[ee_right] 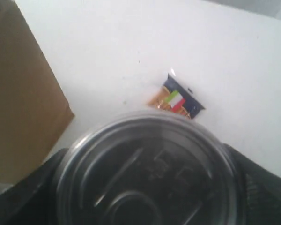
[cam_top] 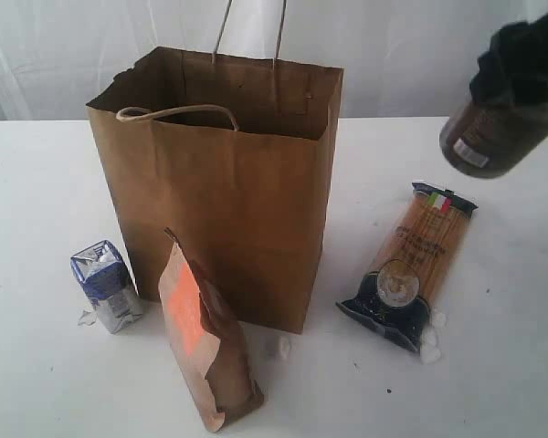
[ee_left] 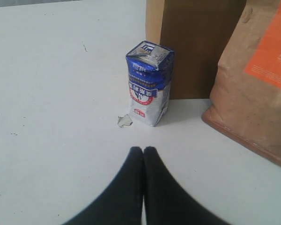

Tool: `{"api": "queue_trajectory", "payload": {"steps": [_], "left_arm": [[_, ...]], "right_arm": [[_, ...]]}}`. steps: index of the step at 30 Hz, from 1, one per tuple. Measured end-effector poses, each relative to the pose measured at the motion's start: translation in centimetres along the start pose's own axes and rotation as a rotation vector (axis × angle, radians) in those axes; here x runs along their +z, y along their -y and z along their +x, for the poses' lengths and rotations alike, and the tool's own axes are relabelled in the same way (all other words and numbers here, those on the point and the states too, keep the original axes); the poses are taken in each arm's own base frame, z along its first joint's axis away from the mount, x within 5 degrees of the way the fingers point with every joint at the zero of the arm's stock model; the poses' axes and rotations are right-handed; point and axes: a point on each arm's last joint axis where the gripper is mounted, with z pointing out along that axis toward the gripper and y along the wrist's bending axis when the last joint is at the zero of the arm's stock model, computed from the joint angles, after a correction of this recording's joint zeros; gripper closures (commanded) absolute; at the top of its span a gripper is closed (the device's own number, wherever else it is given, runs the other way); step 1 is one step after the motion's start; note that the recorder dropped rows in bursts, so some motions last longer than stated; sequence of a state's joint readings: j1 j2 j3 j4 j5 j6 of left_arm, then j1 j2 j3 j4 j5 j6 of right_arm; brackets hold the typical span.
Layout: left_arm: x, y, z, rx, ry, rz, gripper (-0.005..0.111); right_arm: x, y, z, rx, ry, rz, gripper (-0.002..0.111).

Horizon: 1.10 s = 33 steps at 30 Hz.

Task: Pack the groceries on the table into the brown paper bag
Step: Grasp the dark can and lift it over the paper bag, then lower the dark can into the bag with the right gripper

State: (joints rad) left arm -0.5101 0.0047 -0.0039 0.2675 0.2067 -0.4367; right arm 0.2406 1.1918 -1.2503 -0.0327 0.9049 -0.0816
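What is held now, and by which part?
The right gripper holds the dark clear-lidded jar by its sides at the lidded end; the left gripper is shut on nothing.

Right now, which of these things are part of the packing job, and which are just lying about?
Job: bag, carton, pouch, spaghetti, jar held aloft.
Lying about: white scraps on the table.

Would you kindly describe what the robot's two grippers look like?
The left gripper has two smooth, matte black fingers that curve and taper to rounded tips. The right gripper is likewise matte black, with a blockier outline. No cables, markings or arm links show.
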Motion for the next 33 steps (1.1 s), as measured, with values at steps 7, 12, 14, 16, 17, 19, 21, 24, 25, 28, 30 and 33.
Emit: {"api": "queue_trajectory", "payload": {"steps": [7, 12, 14, 16, 17, 19, 21, 24, 25, 28, 30, 33], "left_arm": [[0.0, 0.0, 0.0, 0.000, 0.000, 0.000, 0.106], [0.0, 0.0, 0.0, 0.000, 0.000, 0.000, 0.106], [0.0, 0.0, 0.0, 0.000, 0.000, 0.000, 0.106], [0.0, 0.0, 0.0, 0.000, 0.000, 0.000, 0.106], [0.0, 0.0, 0.0, 0.000, 0.000, 0.000, 0.106], [0.0, 0.0, 0.0, 0.000, 0.000, 0.000, 0.106], [0.0, 0.0, 0.0, 0.000, 0.000, 0.000, 0.106], [0.0, 0.0, 0.0, 0.000, 0.000, 0.000, 0.106], [0.0, 0.0, 0.0, 0.000, 0.000, 0.000, 0.106], [0.0, 0.0, 0.0, 0.000, 0.000, 0.000, 0.106], [0.0, 0.0, 0.0, 0.000, 0.000, 0.000, 0.106], [0.0, 0.0, 0.0, 0.000, 0.000, 0.000, 0.106]], "right_arm": [[-3.3, -1.5, -3.5, -0.075, 0.169, -0.055, 0.108], [-3.9, -3.7, -5.4, -0.143, 0.232, -0.129, 0.108], [-3.8, -4.7, -6.1, -0.176, 0.240, -0.155, 0.108], [-3.6, -5.8, -6.7, -0.211, 0.250, -0.185, 0.108], [-3.6, -6.3, -7.0, -0.224, 0.254, -0.196, 0.108], [-3.5, -7.3, -7.5, -0.254, 0.264, -0.222, 0.108], [-3.4, -8.3, -8.0, -0.273, 0.273, -0.250, 0.108], [-3.3, -9.5, -8.6, -0.301, 0.284, -0.278, 0.108], [-3.1, -9.9, -8.8, -0.312, 0.285, -0.286, 0.108], [-2.4, -10.9, -9.1, -0.335, 0.275, -0.303, 0.108], [-1.7, -11.5, -9.1, -0.349, 0.261, -0.307, 0.108], [-0.2, -12.3, -9.1, -0.366, 0.227, -0.316, 0.108]]}}
